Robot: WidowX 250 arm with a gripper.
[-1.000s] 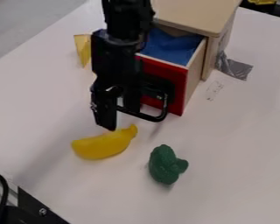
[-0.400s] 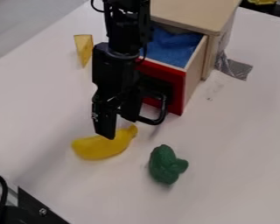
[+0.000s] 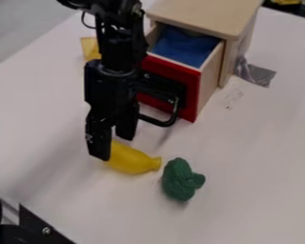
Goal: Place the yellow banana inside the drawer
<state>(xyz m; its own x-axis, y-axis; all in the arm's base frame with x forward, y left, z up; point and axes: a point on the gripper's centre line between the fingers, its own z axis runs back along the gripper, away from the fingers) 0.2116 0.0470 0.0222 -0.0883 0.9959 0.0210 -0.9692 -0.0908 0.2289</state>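
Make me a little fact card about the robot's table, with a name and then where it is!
black claw: above the white table, fingers apart, at the banana's end
yellow toy banana: on the table, outside the drawer
wooden drawer with red front: pulled open
blue cloth: inside the drawer
dark green lumpy toy: on the table beside the banana's tip
yellow wedge: behind the claw, partly hidden

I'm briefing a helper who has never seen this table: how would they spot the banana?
Find the wooden cabinet, then its open, red-fronted drawer. On the table in front, by the black gripper, lies the banana. It is long, smooth and yellow, unlike the lumpy green object beside it.
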